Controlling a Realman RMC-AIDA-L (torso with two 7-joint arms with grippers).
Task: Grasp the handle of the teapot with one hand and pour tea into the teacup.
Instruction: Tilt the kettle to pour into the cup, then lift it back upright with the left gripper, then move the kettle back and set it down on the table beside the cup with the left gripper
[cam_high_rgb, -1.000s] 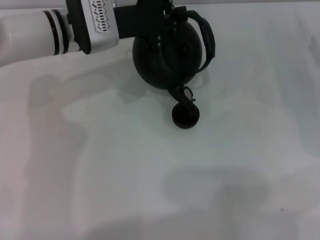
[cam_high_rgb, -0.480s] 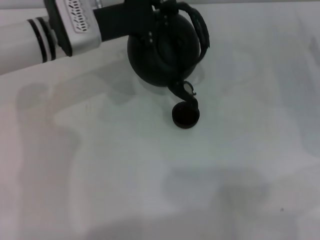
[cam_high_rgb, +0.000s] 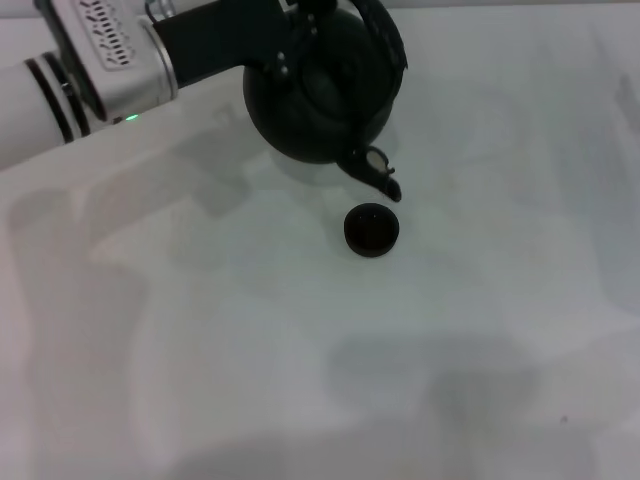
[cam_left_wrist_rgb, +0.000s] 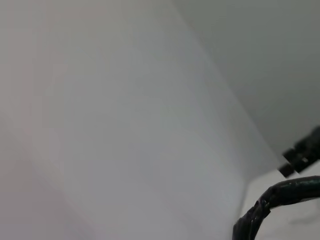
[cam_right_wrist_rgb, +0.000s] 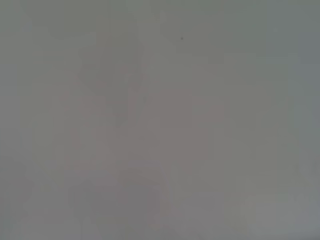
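The large matte black teapot (cam_high_rgb: 315, 100) hangs in the air at the top middle of the head view. My left gripper (cam_high_rgb: 305, 22) is shut on its arched black handle (cam_high_rgb: 385, 40), near the top edge of that view. The short spout (cam_high_rgb: 378, 178) points down and toward me. It ends a little behind and above the tiny black teacup (cam_high_rgb: 371, 230), with a gap between them. The teacup stands alone on the white table (cam_high_rgb: 300, 350). A piece of the rough handle shows in the left wrist view (cam_left_wrist_rgb: 270, 205). The right gripper is out of view.
My left arm (cam_high_rgb: 90, 70), white with a black wrist section, reaches in from the upper left. The right wrist view shows only bare pale table surface (cam_right_wrist_rgb: 160, 120).
The teapot has moved back and slightly left with my left arm. Its spout, which was over the teacup's rim, now stands apart from the cup. The teacup has not moved.
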